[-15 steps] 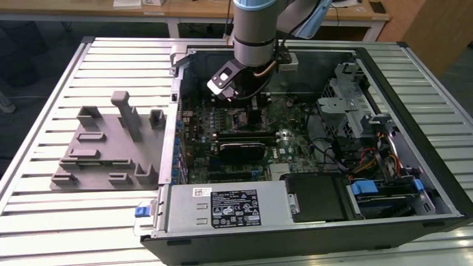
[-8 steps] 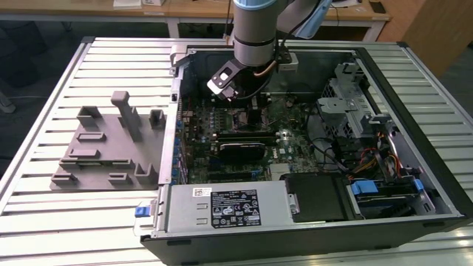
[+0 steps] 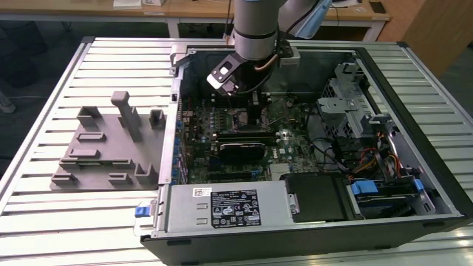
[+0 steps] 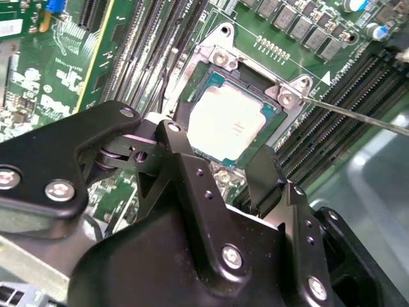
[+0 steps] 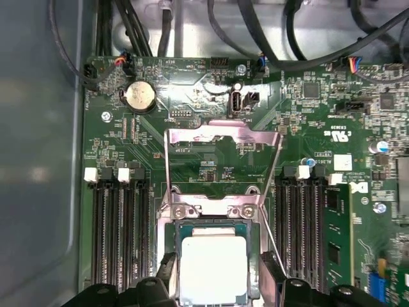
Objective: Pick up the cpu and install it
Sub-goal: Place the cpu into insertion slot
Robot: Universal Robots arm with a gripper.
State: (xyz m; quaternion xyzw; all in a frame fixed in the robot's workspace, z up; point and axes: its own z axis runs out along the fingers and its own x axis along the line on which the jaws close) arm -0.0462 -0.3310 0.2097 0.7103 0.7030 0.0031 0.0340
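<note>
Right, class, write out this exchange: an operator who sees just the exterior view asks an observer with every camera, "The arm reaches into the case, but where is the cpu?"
Observer: In both wrist views the cpu lies flat, silver side up, in the socket, directly below the pincer.
Operator: Is the clamp down over it?
Observer: No. In the first wrist view the metal frame is swung open, clear of the chip.
Operator: And the lever?
Observer: In the second wrist view its thin rod runs out beside the socket, not across the chip.
</note>
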